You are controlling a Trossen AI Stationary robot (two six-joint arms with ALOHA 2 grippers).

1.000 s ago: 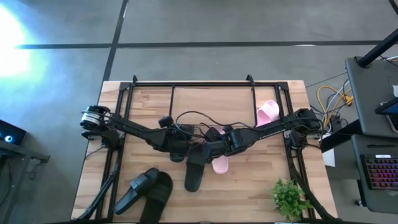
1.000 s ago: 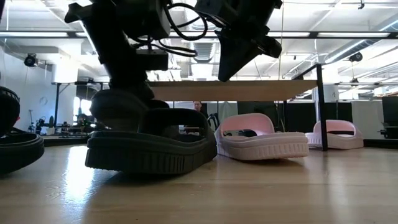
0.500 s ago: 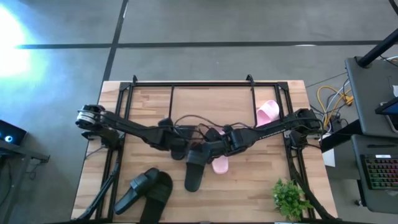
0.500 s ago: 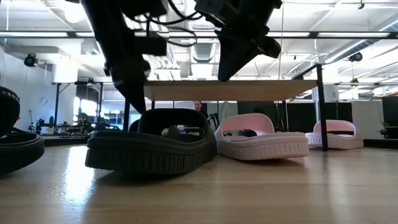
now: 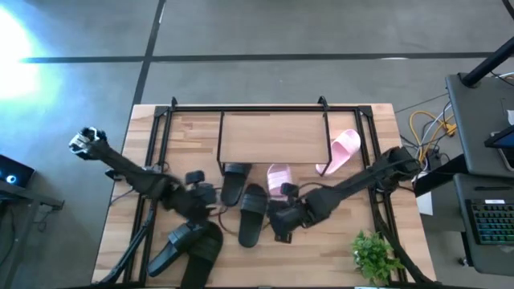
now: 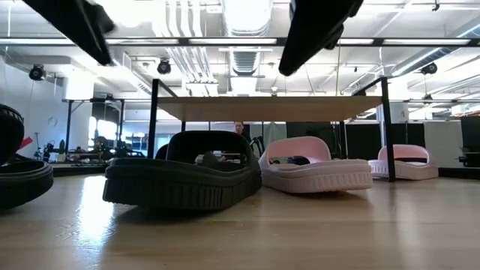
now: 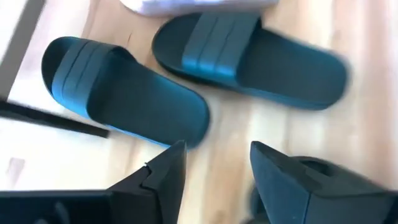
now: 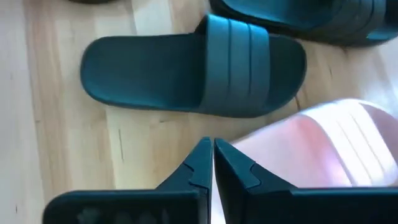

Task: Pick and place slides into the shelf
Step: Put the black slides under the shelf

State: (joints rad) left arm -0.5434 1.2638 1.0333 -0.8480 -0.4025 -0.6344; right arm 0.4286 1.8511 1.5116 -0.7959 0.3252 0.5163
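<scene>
I see the shelf (image 5: 273, 138) at the bench's (image 5: 361, 209) far middle. Two slides (image 5: 244, 201) lie just in front of it, a third (image 5: 278, 178) beside them, a fourth (image 5: 340, 151) off its right end. Two more (image 5: 189, 247) sit front-left, well apart from it. A plant (image 5: 374, 255) stands front-right.

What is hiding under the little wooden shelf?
From under the shelf you can see a black slide's heel end and a pink slide's heel poking out. The board covers whatever lies deeper beneath it.
</scene>
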